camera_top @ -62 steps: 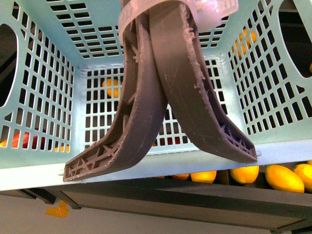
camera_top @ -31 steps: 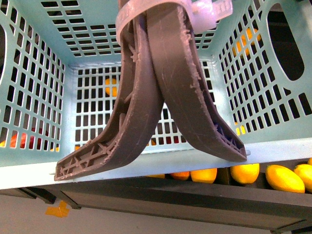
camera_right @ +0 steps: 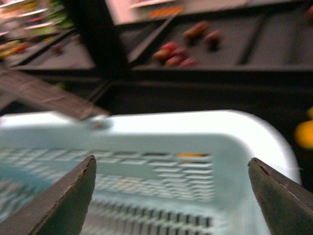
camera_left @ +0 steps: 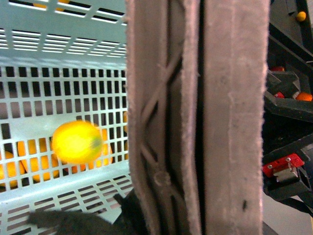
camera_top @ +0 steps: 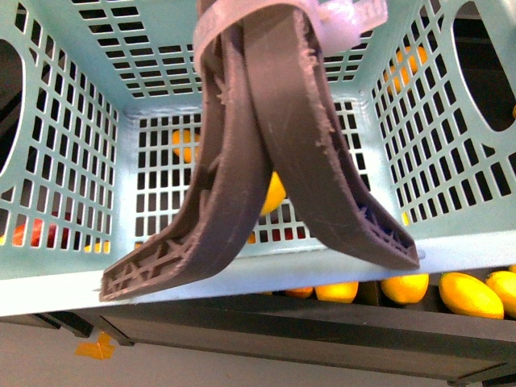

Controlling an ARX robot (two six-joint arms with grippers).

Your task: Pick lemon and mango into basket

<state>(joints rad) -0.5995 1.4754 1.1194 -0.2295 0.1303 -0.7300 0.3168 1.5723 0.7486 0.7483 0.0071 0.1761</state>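
Lemon, yellow, oval and blurred, is seen inside the basket, near its far lattice wall and partly hidden behind the two brown handles. These are crossed over the middle and joined by a zip tie. Open room is left on both sides of the lemon. The right gripper is held above the rim with fingers spread wide. Of the left gripper only a dark part is shown, so its state cannot be told.

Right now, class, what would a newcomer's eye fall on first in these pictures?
The two dark brown handles, tied with a white zip tie, fill the middle of the front view, crossing over the turquoise basket. Behind them a yellow lemon shows inside the basket. In the right wrist view, the open right gripper frames the basket's rim.
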